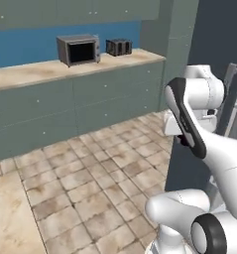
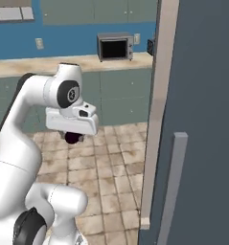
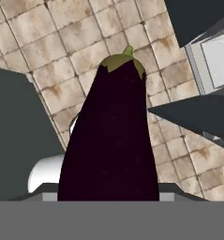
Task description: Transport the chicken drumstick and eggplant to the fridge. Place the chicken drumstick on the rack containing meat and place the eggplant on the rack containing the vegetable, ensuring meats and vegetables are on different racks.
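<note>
Eggplant (image 3: 111,136) clamped between fingers (image 2: 73,138); fridge (image 2: 202,119) door just beside; toaster oven (image 1: 79,49) on counter (image 1: 65,67).

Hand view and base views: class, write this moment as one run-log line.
gripper: shut on dark purple eggplant | height: above tiled floor | slate-grey fridge: beside arm | placement: not yet done

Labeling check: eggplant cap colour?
Olive green, on a dark purple eggplant. Best in the hand view.

The white arm (image 2: 34,110) is folded up high, wrist bent downward, and the gripper (image 2: 73,137) points at the floor, clamped around the eggplant (image 3: 111,140)
</note>
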